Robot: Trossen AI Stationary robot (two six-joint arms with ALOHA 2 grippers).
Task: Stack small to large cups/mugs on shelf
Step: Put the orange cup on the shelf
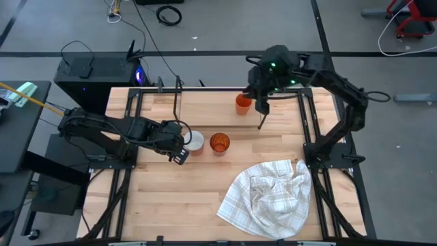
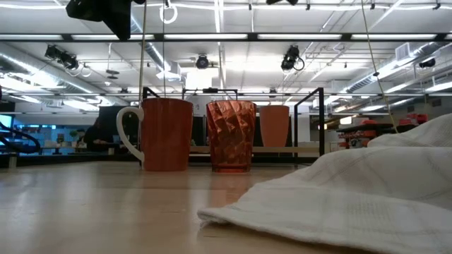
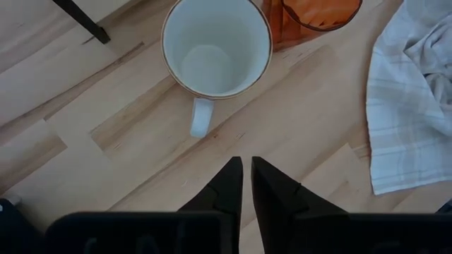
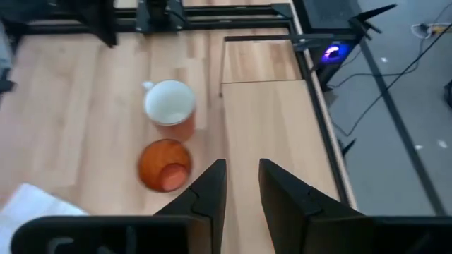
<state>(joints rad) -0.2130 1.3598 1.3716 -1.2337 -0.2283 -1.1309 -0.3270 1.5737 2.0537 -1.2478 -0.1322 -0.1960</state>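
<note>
The white-lined mug (image 1: 195, 141) and the dark-orange tumbler (image 1: 219, 143) stand upright side by side on the tabletop; both also show in the right wrist view, the mug (image 4: 169, 102) and the tumbler (image 4: 164, 166). The smaller orange cup (image 1: 243, 104) stands on its base on the shelf's wooden board (image 1: 212, 113). My left gripper (image 3: 247, 180) is shut and empty just short of the mug's handle (image 3: 201, 116). My right gripper (image 4: 241, 185) is open and empty above the shelf board (image 4: 268, 106), beside the small cup, which its own view does not show.
A crumpled white checked cloth (image 1: 270, 191) lies on the table's near right part, close to the tumbler. The shelf's thin black wire uprights (image 1: 177, 102) stand at the board's ends. Black frame rails run along the table's left and right sides.
</note>
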